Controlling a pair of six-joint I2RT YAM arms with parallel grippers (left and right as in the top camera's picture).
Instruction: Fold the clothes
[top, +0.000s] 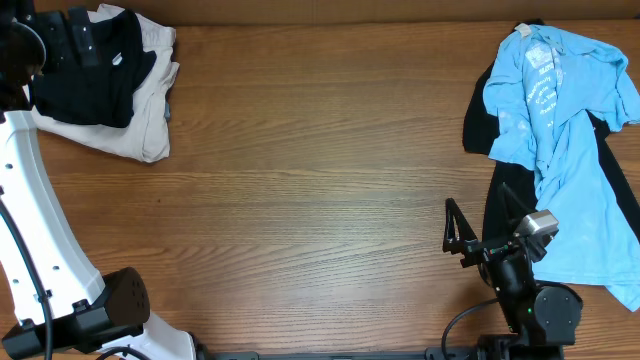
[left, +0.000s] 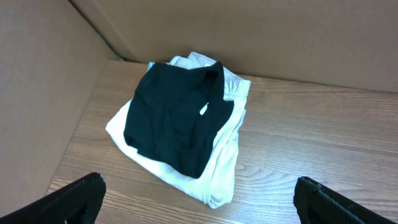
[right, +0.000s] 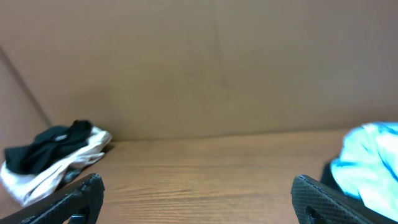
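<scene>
At the near right edge of the brown wood-grain table, the right arm sits folded low over its base. The right gripper faces the table's far side, jaws spread wide and empty. Just beside it, reaching the table's far right corner, a crumpled light blue tee with pale print lies over a black garment. The left arm stretches along the table's left edge to the far left corner. There the left gripper hangs, jaws spread and empty, above a folded plain black T-shirt on folded beige trousers.
</scene>
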